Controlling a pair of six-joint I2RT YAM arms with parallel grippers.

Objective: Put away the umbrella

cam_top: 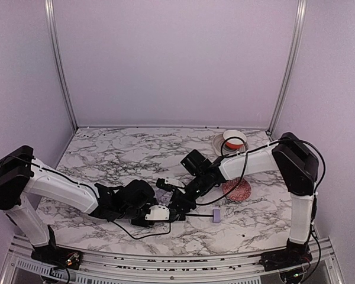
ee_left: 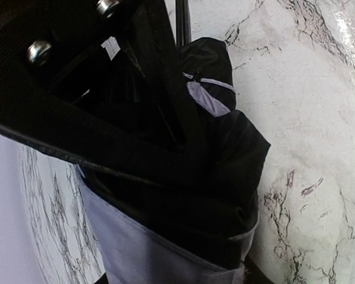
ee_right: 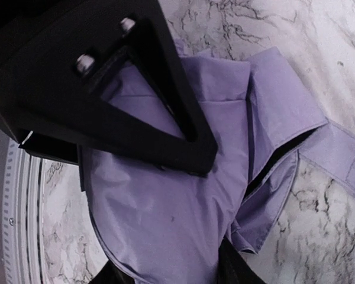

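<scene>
Umbrella (cam_top: 163, 195) lies bunched just below the middle of the marble worktop (cam_top: 106, 154), its thin shaft running toward 3 o'clock and ending in a small lavender handle (cam_top: 216, 217). The left claw (cam_top: 155, 212) comes in from between 9 and 10 o'clock against the black underside fabric. The right claw (cam_top: 177, 204) bears on the lavender cloth from 2 o'clock. Both stand partly open, though just how wide either stands, I cannot tell. A red patterned bowl (cam_top: 236, 190) sits near at 3 o'clock, and an orange-rimmed bowl (cam_top: 234, 140) is well apart at 1 o'clock.
</scene>
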